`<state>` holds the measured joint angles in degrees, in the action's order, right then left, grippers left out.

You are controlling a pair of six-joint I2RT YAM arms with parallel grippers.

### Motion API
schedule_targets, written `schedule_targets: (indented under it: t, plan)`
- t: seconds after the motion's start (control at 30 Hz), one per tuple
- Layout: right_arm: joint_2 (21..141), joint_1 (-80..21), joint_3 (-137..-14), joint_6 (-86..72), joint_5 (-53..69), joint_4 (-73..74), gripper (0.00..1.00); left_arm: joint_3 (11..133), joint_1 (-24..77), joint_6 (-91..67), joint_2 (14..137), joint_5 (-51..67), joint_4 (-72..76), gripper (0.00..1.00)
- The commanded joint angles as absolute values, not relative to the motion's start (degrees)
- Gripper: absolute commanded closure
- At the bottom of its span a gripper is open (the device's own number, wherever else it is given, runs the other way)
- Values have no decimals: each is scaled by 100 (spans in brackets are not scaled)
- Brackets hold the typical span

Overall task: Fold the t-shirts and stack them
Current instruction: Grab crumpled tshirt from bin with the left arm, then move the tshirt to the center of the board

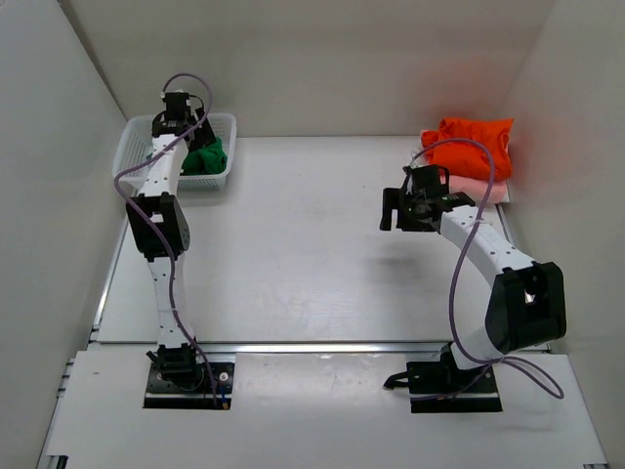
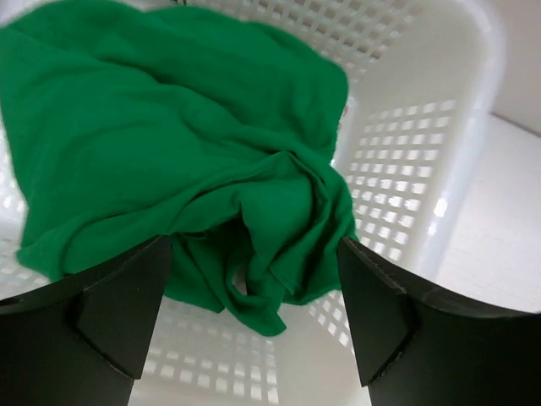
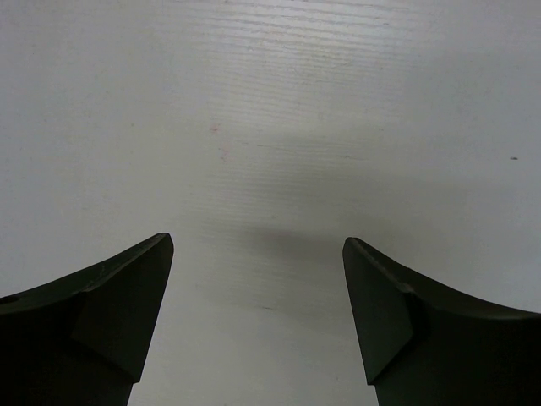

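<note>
A crumpled green t-shirt lies in the white mesh basket at the far left; it fills the left wrist view. My left gripper is open, hanging over the shirt's near edge inside the basket, holding nothing. A folded orange t-shirt lies on top of a pale pink t-shirt at the far right. My right gripper is open and empty above bare table left of that stack; its wrist view shows only the table between the fingers.
White walls close in the table on the left, back and right. The basket sits against the far left corner. The table between the two arms is bare white board.
</note>
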<state>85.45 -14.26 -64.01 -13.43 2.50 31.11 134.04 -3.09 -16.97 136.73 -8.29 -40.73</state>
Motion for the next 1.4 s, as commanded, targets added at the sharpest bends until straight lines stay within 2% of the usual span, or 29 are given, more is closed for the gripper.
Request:
schedule_targets:
  t: [0.0, 0.07, 0.1, 0.13, 0.17, 0.2, 0.23, 0.27, 0.33, 0.47, 0.57, 0.6, 0.67, 0.77, 0.9, 1.1, 1.2, 1.23, 1.27, 1.3, 1.37]
  plan:
    - [8490, -1231, -6662, -1327, 518, 2970, 21, 13683, -351, -1827, 14140, -871, -4271, 10]
    - [8499, -1222, -6680, -1336, 545, 3006, 20, 14034, -439, -1925, 14413, -687, -4421, 9]
    - [8490, -1196, -6671, -1345, 536, 2971, 21, 14123, -396, -1934, 14597, -572, -4508, 12]
    - [8490, -1187, -6636, -1336, 527, 2945, 21, 14289, -387, -1916, 14755, -458, -4604, 27]
    - [8516, -1178, -6636, -1353, 536, 2970, 21, 14422, -404, -1890, 14853, -300, -4588, 50]
    - [8534, -1186, -6610, -1354, 554, 2936, 21, 14492, -422, -1907, 14862, -229, -4614, 59]
    - [8534, -1160, -6609, -1327, 536, 2953, 21, 14580, -431, -1907, 14880, -159, -4597, 84]
    - [8569, -1204, -6627, -1388, 519, 2971, 21, 14720, -448, -1933, 14836, -19, -4588, 100]
    - [8630, -1274, -6653, -1362, 484, 3006, 20, 14861, -449, -1855, 14618, 499, -4422, 100]
    - [8535, -1424, -6539, -1581, 431, 2874, 21, 14811, 76, -1496, 13599, 195, -4158, 100]
    - [8289, -1643, -6373, -1871, 413, 2752, 21, 13284, 790, -994, 11609, -683, -3097, 100]
    - [8149, -1687, -6337, -1933, 422, 2760, 21, 12419, 922, -1002, 11219, -712, -2807, 100]
    - [7912, -1697, -6075, -2048, 457, 2699, 21, 11536, 1264, -1325, 9937, -215, -2094, 100]
    - [7534, -1451, -5828, -2048, 449, 2751, 21, 10918, 1493, -1941, 9038, 927, -2126, 100]
    - [7006, -1082, -5529, -2013, 492, 2830, 21, 9846, 1960, -2486, 8027, 1485, -1654, 100]
    - [6425, -800, -5282, -2092, 826, 2742, 21, 8449, 1863, -2892, 7883, 1977, -1292, 100]
    - [6512, -931, -5238, -2066, 826, 2733, 21, 7502, 1942, -3075, 8050, 1671, -1047, 100]
    - [6600, -940, -5238, -2057, 870, 2777, 21, 7010, 1925, -3207, 8103, 1609, -950, 81]
    - [6653, -1036, -5238, -2074, 861, 2734, 21, 6753, 1820, -3312, 8286, 1539, -740, 71]
    - [6793, -1124, -5221, -2048, 879, 2742, 21, 6324, 1645, -3427, 8532, 1712, -434, 66]
    - [6916, -1387, -5229, -2040, 783, 2777, 21, 5969, 1275, -3682, 9014, 2185, -290, 70]
